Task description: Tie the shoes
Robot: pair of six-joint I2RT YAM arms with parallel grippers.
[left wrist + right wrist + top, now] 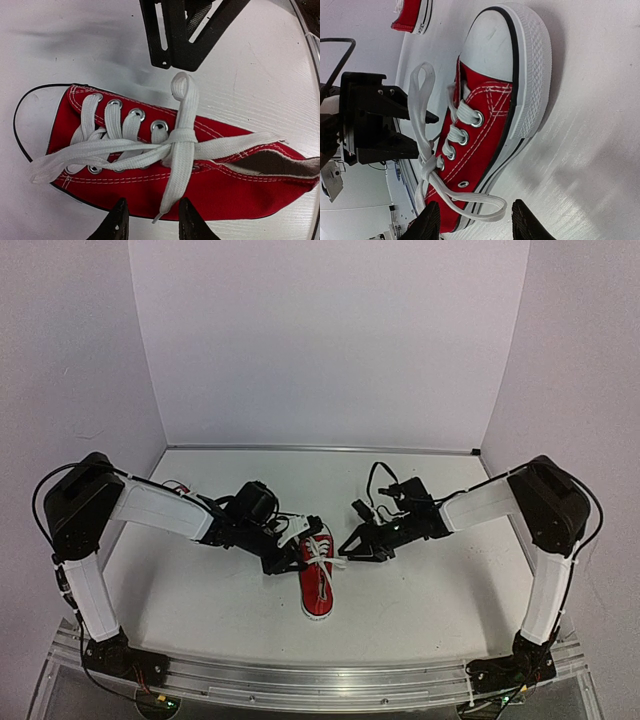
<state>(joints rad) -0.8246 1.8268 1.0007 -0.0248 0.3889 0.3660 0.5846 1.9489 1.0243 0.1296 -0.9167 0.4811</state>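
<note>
One red sneaker (225, 195) sits sole-down midway across the desk (440, 590) between the arms, its long axis running near-to-far and its toe cap (495, 45) pointing away from the arm bases. Its laces (115, 150) are crossed and cinched into two loops, one leaning toward the spread right jaws and the other toward the toe, while the left jaws, equally spread, straddle the loose lace end (170, 195) opposite, apparently stationed to draw the bow tight. Well apart at far left, the second sneaker (412, 15) waits.

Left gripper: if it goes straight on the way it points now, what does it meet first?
The left gripper would probably meet the loose lace end first, which lies between its open jaws, and then the red side of the shoe just behind. Depth is unclear.
</note>
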